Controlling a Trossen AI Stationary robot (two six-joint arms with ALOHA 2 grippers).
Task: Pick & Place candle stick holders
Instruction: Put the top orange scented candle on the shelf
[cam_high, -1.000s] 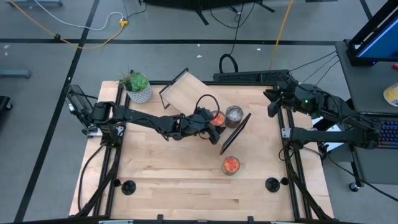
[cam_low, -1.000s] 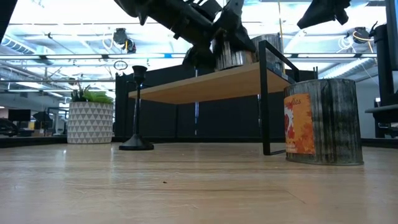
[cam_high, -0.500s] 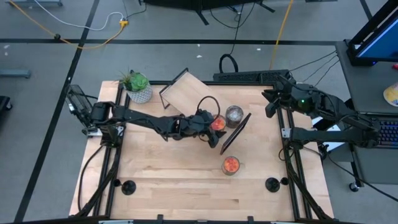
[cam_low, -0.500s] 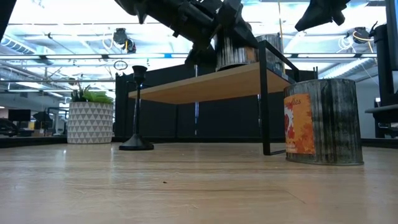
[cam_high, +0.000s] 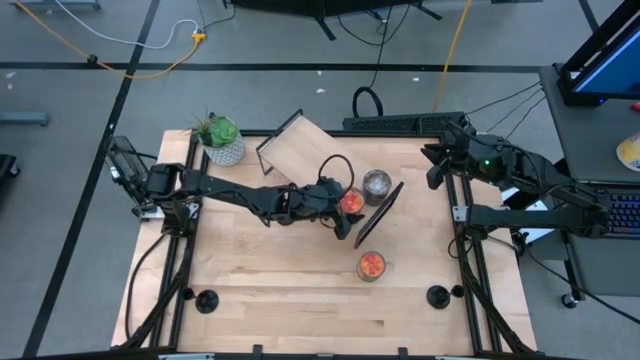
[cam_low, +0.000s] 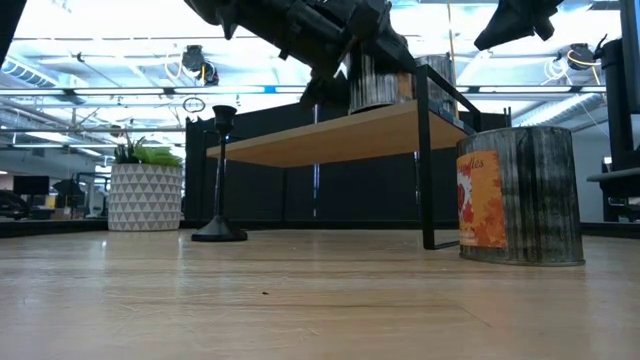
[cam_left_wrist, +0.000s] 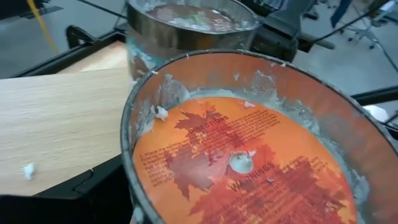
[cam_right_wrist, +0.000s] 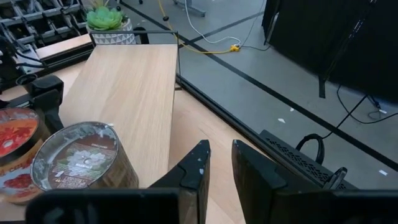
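One matte-black candlestick holder (cam_low: 221, 170) stands upright on its round base on the table, between a potted plant (cam_low: 145, 195) and a wooden shelf (cam_low: 330, 130); I cannot pick it out in the high view. My left gripper (cam_high: 332, 203) reaches over the shelf (cam_high: 300, 150) and is open at an orange candle tin (cam_high: 350, 200), which fills the left wrist view (cam_left_wrist: 249, 162). My right gripper (cam_right_wrist: 217, 162) hangs empty above the table's far right corner (cam_high: 440, 160), its fingers close together. My left gripper is open at the orange candle tin's rim on the side toward the table's left (cam_left_wrist: 129, 155), coming slanting from above and the left. The tin's own bulk hides the fingertips. The tin (cam_low: 382, 82) stands upright at the shelf top.
A grey candle tin (cam_high: 376, 183) stands on the shelf right beside the orange one. Another candle tin (cam_high: 371, 265) stands on the table in front of the shelf. Two black round things (cam_high: 207, 299) (cam_high: 437, 296) sit near the near edge. The potted plant (cam_high: 222, 140) is at the far left.
My left gripper has shifted a little toward the table's near edge with the orange tin, which stays upright at the shelf top.
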